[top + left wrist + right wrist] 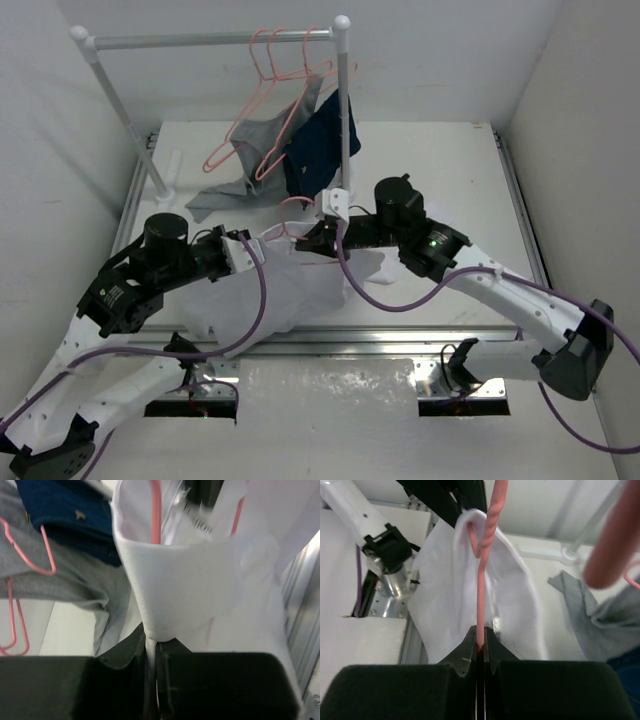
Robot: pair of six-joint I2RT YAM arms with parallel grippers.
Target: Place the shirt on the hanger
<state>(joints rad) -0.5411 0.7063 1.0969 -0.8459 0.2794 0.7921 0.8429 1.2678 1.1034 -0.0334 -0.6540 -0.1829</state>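
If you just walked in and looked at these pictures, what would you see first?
The big white shirt is bunched in the middle of the table, between two black robot arms. The left gripper pinches its cloth, and the right gripper is clamped on a pink wire hanger that goes into the shirt. At the back, a rack holds spare pink hangers, a grey garment and a navy garment.
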